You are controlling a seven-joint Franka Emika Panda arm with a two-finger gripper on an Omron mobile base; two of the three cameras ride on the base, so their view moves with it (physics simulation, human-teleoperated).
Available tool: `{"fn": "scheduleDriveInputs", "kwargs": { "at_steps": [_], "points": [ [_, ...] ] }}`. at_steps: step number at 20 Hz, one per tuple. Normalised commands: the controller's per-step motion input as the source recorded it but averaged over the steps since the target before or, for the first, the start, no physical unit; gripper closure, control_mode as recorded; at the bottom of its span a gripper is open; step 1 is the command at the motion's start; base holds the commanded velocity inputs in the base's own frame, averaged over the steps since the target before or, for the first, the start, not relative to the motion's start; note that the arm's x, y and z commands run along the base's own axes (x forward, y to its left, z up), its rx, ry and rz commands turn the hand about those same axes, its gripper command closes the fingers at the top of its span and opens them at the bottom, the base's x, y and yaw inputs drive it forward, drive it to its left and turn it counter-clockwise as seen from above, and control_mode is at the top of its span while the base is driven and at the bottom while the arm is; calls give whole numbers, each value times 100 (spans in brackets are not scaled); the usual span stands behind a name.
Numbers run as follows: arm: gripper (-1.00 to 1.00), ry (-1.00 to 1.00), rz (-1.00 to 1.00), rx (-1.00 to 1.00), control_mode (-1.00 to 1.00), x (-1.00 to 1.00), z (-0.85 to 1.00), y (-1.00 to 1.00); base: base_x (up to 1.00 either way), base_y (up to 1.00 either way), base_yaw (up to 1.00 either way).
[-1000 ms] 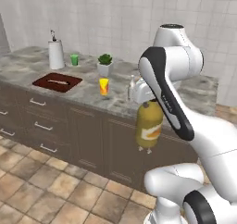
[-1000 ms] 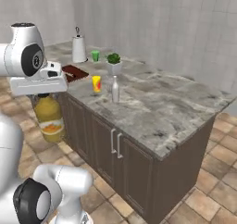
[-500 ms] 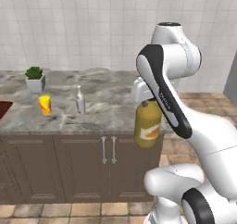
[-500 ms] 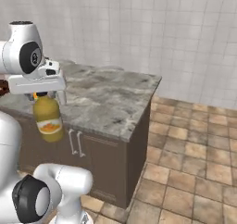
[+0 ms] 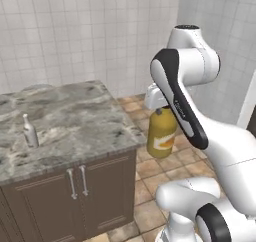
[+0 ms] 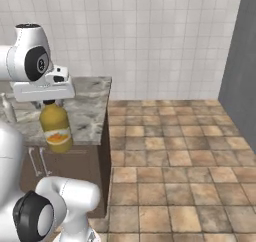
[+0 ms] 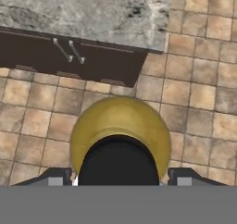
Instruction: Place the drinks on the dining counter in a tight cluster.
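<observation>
The jaws pinch the black cap of the big orange-yellow bottle (image 5: 161,133), which hangs upright over the tiled floor (image 6: 180,151) just past the end of the tabletop (image 5: 75,121), where a slim bottle (image 5: 30,131) stands.

Arm: we see it bent high, wrist pointing straight down.
Gripper (image 5: 161,107): fingers clamped on the black-capped orange-yellow jug-like bottle (image 5: 161,133).

The dining counter (image 5: 75,121) is showing its grey-brown marbled stone top over brown cabinets with two slim handles on the doors; a slim beige-white bottle (image 5: 30,132) is standing upright on it, near the front edge (well in from the counter's free end); the tan tiled floor (image 6: 180,161) is lying beside it.
</observation>
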Motion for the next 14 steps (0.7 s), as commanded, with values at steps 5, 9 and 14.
{"fn": "scheduleDriveInputs", "kwargs": {
  "at_steps": [5,9,14],
  "points": [
    [100,0,0,0,100,0,0,0,0,69,0],
    [100,0,0,0,100,0,0,0,0,95,0],
    [100,0,0,0,100,0,0,0,32,66,-5]
  ]
}}
